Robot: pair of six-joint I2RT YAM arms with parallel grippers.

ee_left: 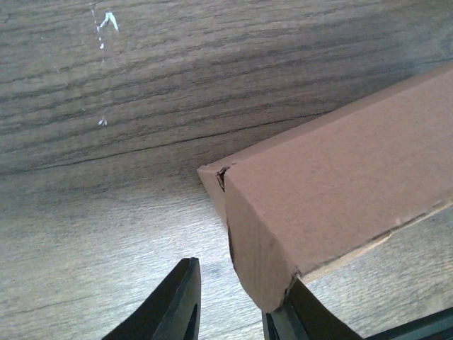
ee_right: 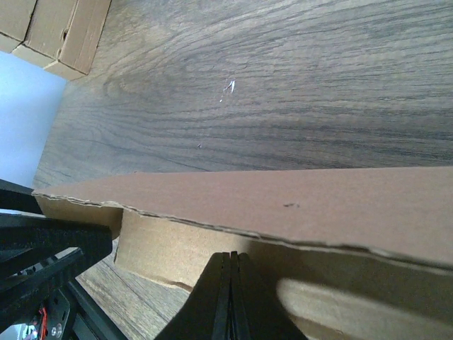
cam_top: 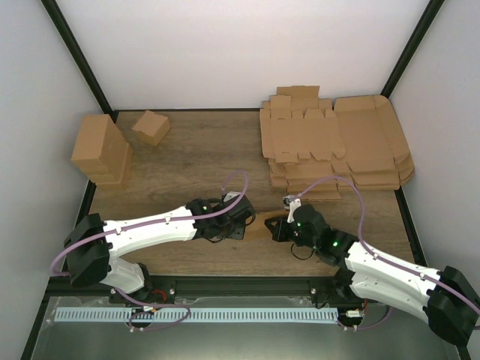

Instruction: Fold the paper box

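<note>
The left arm and right arm reach in from their bases at the near edge and meet over the front middle of the table. They face each other, probably so that each can work one end of the same piece.

At the right rear a stack of flat sheets lies against the far edge. A tall block and a folded carton stand at the left rear. The block and carton are well apart from the arms, and bare wood lies between them, so there is room to push or turn the work away from the bases. Toward the near edge there is little room.

The box is up above the wood between the two grippers, already raised into a long shape with creased walls. One corner shows small gaps where the panels meet. In the right wrist view its top panel overhangs the side with a ragged edge, so I judge the closing unfinished.

The left gripper is slightly open. The box's corner is against one finger and touches nothing on the other side, so it grips nothing. The right gripper is pressed together with nothing seen between its fingers. Its tip is at the side wall under the overhang, seemingly to steady or tuck.
</note>
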